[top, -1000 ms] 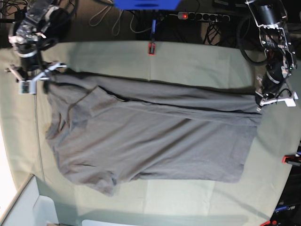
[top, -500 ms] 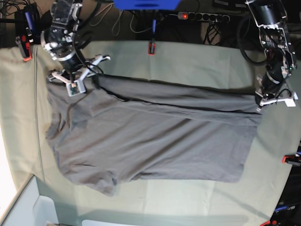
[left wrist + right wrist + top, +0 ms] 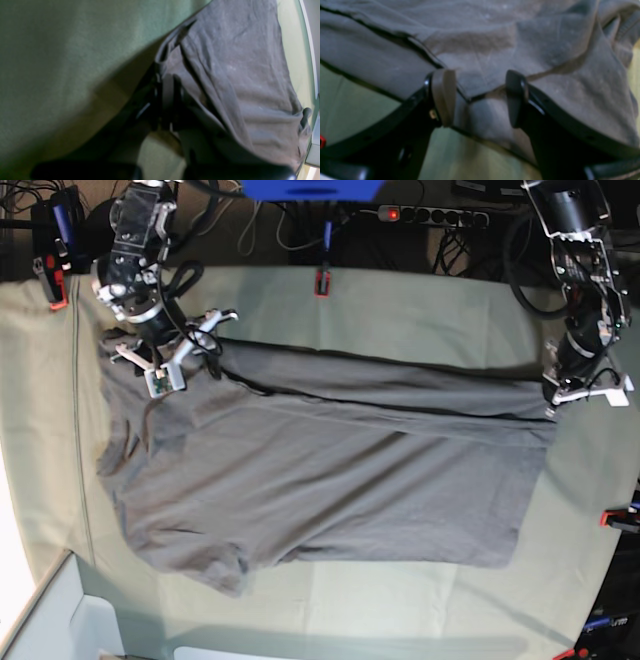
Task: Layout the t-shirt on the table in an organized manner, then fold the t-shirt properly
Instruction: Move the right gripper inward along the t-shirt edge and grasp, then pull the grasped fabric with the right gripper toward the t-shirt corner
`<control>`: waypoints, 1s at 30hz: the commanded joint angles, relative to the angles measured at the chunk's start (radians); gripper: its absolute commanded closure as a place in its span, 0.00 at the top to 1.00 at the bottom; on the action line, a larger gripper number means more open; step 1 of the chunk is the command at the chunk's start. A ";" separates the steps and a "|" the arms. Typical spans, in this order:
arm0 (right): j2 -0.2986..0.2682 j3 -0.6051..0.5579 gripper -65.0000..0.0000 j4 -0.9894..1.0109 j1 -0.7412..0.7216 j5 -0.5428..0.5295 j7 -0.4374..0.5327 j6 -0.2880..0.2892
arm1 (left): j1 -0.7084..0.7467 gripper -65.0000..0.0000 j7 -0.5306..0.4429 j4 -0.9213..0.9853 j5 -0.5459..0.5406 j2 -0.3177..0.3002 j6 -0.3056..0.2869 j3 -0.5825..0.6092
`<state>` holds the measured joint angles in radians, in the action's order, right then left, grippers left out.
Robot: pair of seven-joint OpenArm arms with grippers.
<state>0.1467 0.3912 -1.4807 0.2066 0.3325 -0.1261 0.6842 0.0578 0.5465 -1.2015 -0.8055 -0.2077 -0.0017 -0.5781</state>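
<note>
Cloth fills most of the worktop: the t-shirt lies spread flat on the green cover, its length running across the base view, collar end toward that view's left and hem toward its right. One long strip along the far edge is doubled over the body, a dark seam line marking where that layer ends, so the first lengthwise fold looks to be in place while the near sleeve still bulges out at the lower left corner. The left gripper sits at the hem's far corner with its jaws together, pinched on the shirt fabric; the left wrist view shows the dark fingers buried in a gathered ridge of grey cloth right at the edge where shirt meets green cover. That grip probably serves as an anchor, keeping the hem end taut and square while the other end is worked. The right gripper stands over the shoulder area near the collar end, jaws apart with nothing between them; in the right wrist view its two fingertips straddle a point where the folded layer's edge makes a small corner, the pads at or close to the cloth. My reading is that it is lined up to take that folded edge, since tension against the pinned hem would straighten the strip. Whether the pads touch the fabric cannot be told.
</note>
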 commanded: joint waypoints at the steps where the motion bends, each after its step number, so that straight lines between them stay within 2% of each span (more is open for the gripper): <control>1: -0.003 -0.004 0.50 -0.015 -0.006 -0.014 0.026 0.014 | -0.008 0.00 -0.019 -0.015 -0.005 -0.017 -0.004 -0.004; 6: -0.028 -0.053 0.50 0.022 -0.002 -0.014 0.026 0.014 | -0.008 0.00 -0.019 -0.015 -0.005 -0.016 -0.004 -0.004; 14: -0.037 -0.064 0.50 0.059 -0.006 -0.014 0.026 0.014 | -0.008 0.00 -0.019 -0.015 -0.005 -0.016 -0.004 -0.004; 23: -0.077 -0.107 0.50 0.073 -0.008 -0.014 0.026 0.014 | -0.011 0.00 -0.019 -0.013 -0.005 -0.016 -0.004 -0.004; 30: -0.078 -0.108 0.50 0.124 -0.035 -0.014 0.026 0.014 | -0.011 0.00 -0.019 -0.013 -0.005 -0.014 -0.004 -0.004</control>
<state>0.0692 0.2813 -1.3449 0.1757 0.3321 -0.1192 0.6838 0.0574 0.5461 -1.2003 -0.8055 -0.2050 -0.0017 -0.5781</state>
